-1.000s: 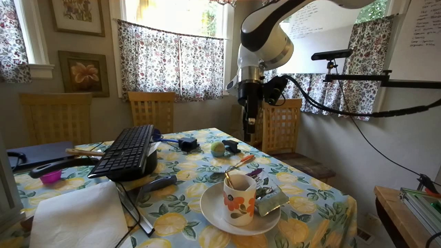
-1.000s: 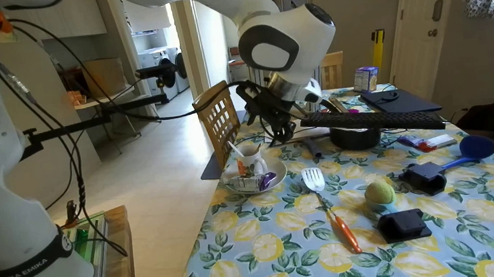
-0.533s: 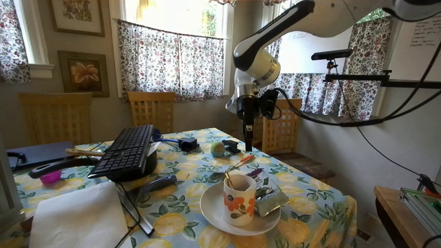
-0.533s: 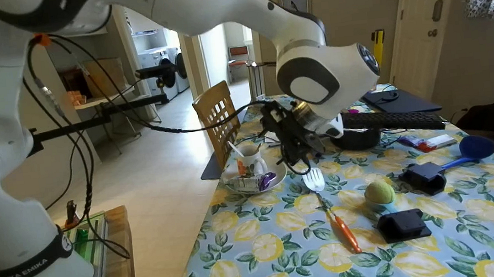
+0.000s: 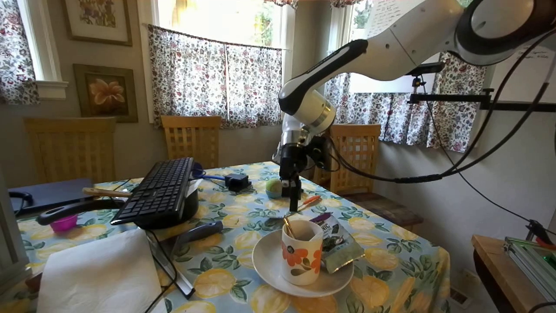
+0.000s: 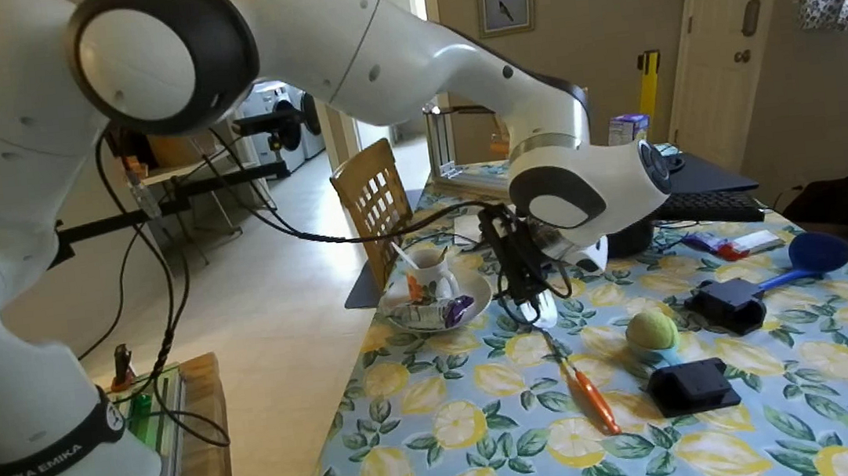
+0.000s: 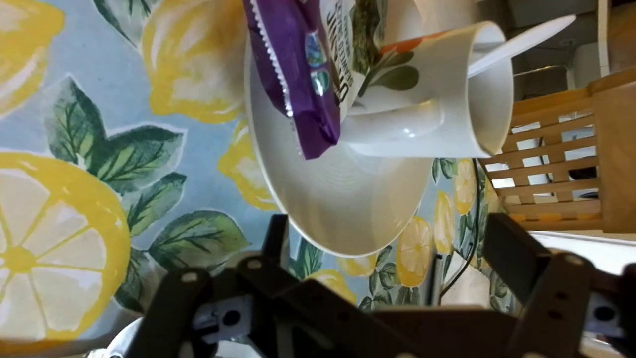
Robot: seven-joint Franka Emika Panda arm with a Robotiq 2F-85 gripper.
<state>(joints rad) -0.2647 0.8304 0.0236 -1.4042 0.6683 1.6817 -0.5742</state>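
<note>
My gripper [image 5: 294,202] is open and empty, pointing down above the lemon-print tablecloth. In the wrist view its fingers [image 7: 392,243] are wide apart, with the near rim of a white plate [image 7: 343,199] showing between and beyond them. On the plate stands a white mug [image 5: 299,261] with orange flowers, with a white handle and a gold one sticking out. A purple and green seaweed packet [image 7: 313,89] leans beside the mug on the plate. A slotted spatula [image 6: 595,401] with an orange handle lies on the table; my gripper [image 6: 529,298] partly covers its head in that exterior view.
A keyboard [image 5: 156,189] rests across a black pan. A green ball [image 6: 650,331] sits in a light-blue cup near black blocks [image 6: 693,387]. A blue ladle [image 6: 820,253], a grey-handled utensil [image 5: 202,231] and a white paper sheet [image 5: 102,274] lie on the table. A chair [image 6: 375,204] stands beside it.
The arm has reached out and lowered. In an exterior view the gripper has moved down and left, from high beyond the table's edge to above the table behind the mug. The objects have not moved.
</note>
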